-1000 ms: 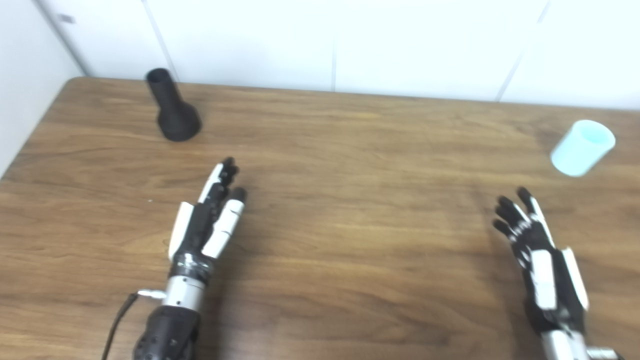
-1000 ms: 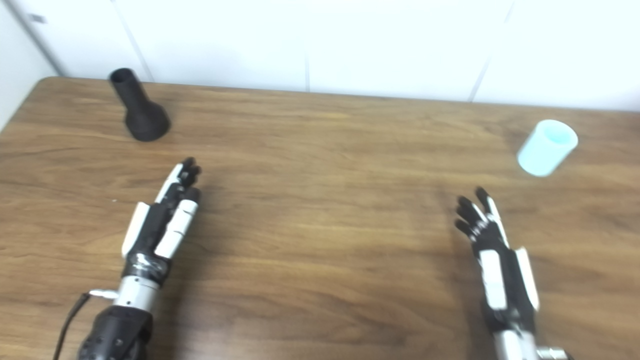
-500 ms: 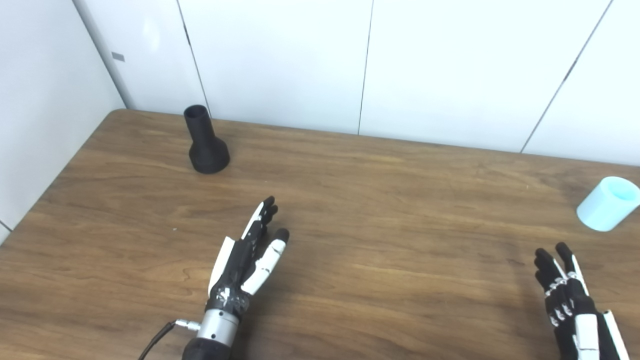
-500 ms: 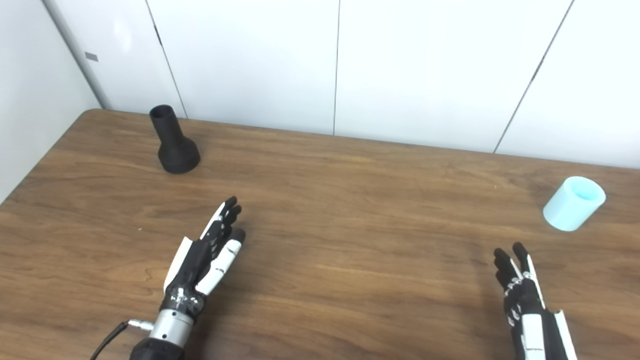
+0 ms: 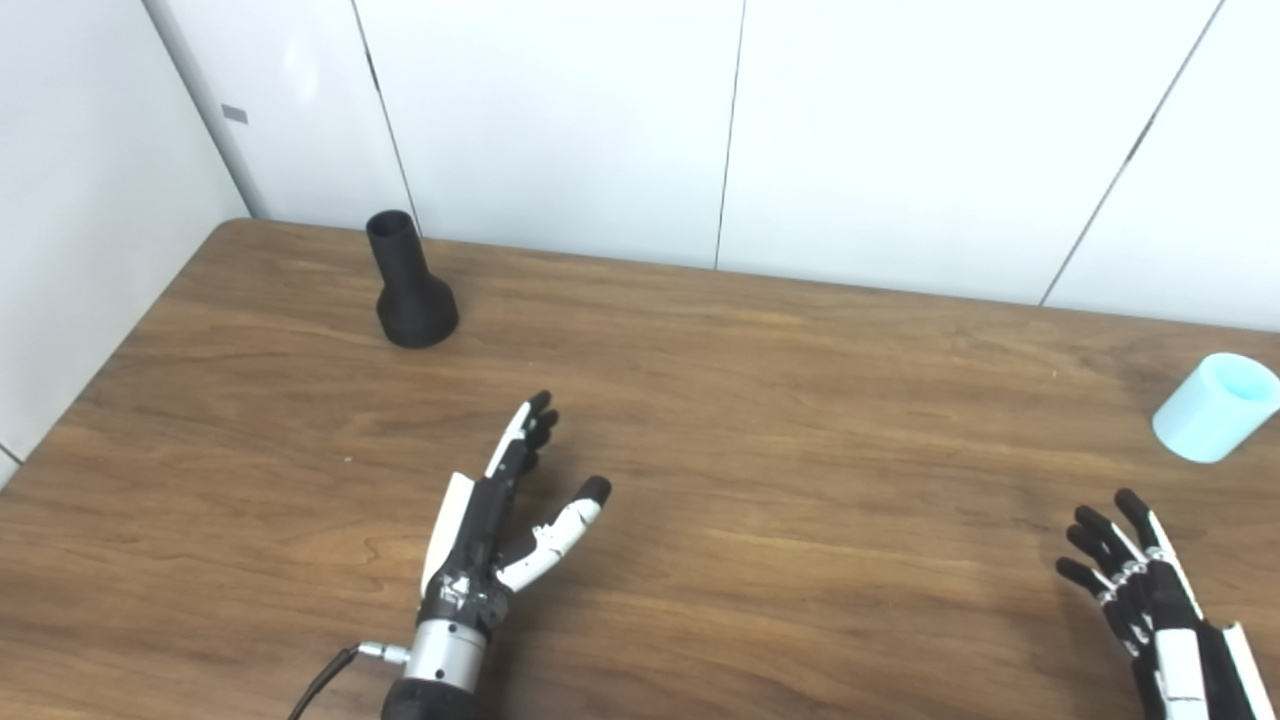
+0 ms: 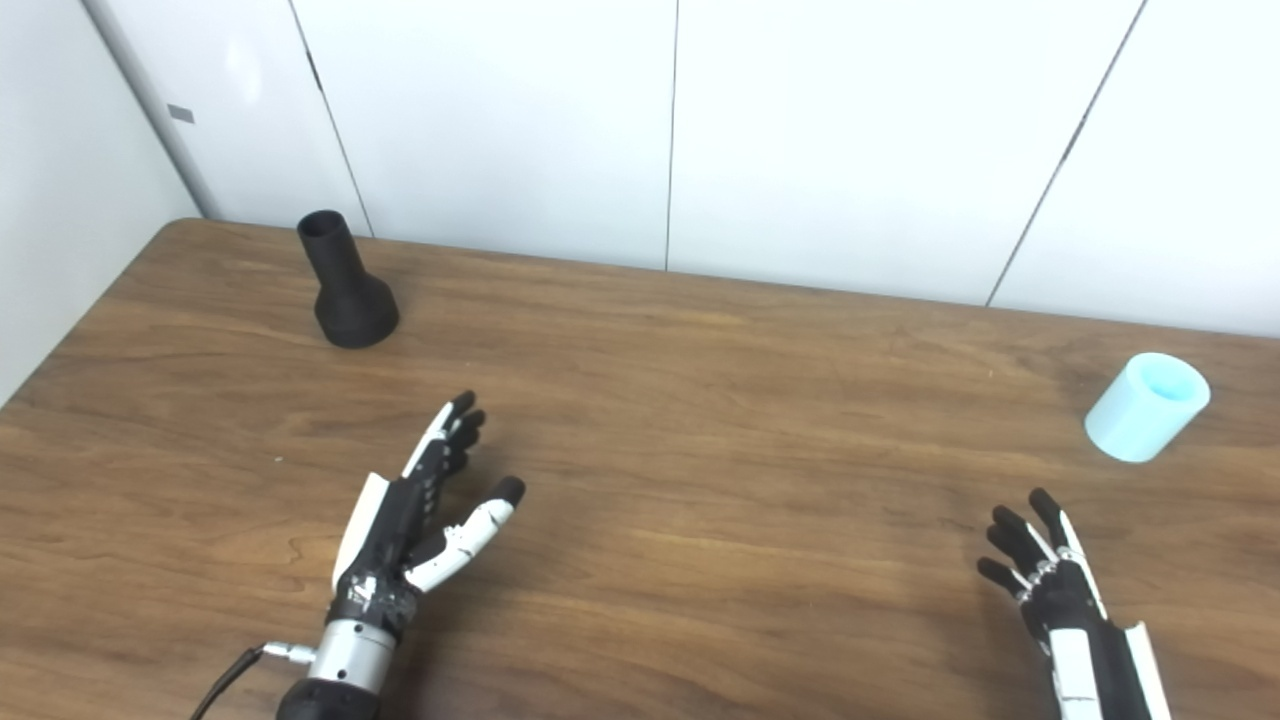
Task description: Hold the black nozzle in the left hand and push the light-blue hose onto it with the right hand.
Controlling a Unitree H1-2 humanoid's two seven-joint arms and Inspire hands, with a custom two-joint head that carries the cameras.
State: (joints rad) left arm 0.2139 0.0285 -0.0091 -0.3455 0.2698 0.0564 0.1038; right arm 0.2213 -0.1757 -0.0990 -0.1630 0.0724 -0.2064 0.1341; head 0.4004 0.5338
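Only partly in frame, the right hand is cut off below.

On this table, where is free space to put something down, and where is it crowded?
The widest bare stretch of the table lies between the left hand and the right hand. The back strip from the black nozzle across to the light-blue hose is also bare. Nothing is crowded; only the far left corner and the right edge hold these two things.
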